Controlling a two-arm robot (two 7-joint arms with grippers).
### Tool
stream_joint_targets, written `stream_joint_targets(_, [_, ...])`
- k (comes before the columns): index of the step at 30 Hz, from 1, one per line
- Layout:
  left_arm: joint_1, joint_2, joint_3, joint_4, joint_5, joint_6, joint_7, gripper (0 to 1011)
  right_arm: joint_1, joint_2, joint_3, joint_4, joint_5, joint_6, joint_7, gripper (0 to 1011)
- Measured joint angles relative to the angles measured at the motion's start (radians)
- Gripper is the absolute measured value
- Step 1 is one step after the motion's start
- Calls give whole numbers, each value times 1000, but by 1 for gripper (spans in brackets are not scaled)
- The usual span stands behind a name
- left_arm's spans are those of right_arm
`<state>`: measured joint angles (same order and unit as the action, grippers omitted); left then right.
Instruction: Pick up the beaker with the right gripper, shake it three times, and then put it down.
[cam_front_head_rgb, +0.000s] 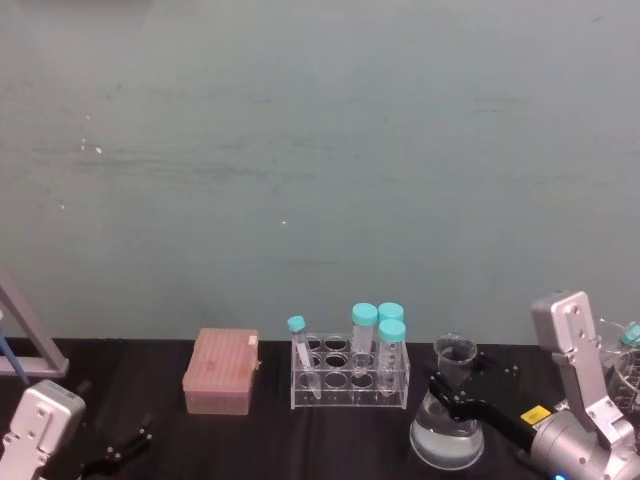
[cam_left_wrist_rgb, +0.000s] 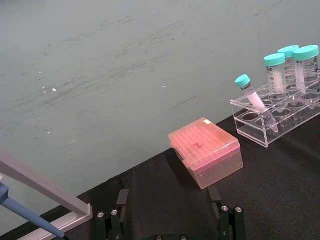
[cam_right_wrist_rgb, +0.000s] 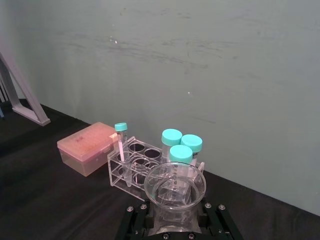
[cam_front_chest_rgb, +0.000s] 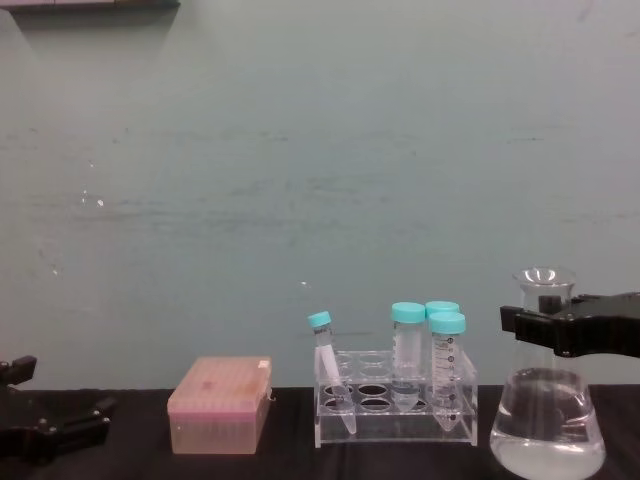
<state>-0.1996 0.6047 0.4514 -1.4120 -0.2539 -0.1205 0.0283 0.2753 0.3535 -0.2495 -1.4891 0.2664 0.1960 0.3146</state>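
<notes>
**Gripping the beaker by its neck, lower right of the table**

Nearest the robot, at the lower right of the head view, the right gripper (cam_front_head_rgb: 452, 393) reaches in from the right edge to the beaker (cam_front_head_rgb: 447, 432). Its blocky fingers (cam_right_wrist_rgb: 135, 225) sit one on each side of the narrow neck, just under the flared rim. They look closed against the glass, with no gap showing in the right wrist view. The spot makes sense: the neck is the slimmest part, and the rim above would stop the glass slipping down during a shake. The beaker stands upright, and its clear liquid lies level and low in the cone. Its wide base seems to rest on the black table (cam_front_head_rgb: 330, 445). I judge it not yet lifted, though the base sits so low in the chest view that contact is hard to confirm. At the lower left, the left gripper (cam_front_head_rgb: 112, 452) lies idle near the table, thin fingers spread apart and holding nothing, well away from the work.

Just beyond the beaker, to its left, stands the clear tube rack (cam_front_head_rgb: 350, 378) with teal-capped tubes (cam_front_head_rgb: 364, 318). It is near enough that a shake should go upward, not sideways. Farther left sits a pink tip box (cam_front_head_rgb: 222, 372). Behind everything rises the teal wall (cam_front_head_rgb: 300, 150).
</notes>
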Motion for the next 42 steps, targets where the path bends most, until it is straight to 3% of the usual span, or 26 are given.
stream_joint_targets(37, [0,0,0,0,0,0,0,1000,-1,-2,1,2,6,3,2,457])
stream_joint_targets(40, [0,0,0,0,0,0,0,1000,-3,-16,21,4,57,21,20,457])
stream_joint_targets(42, [0,0,0,0,0,0,0,1000,-9,-43,53,8,143,63,41,457])
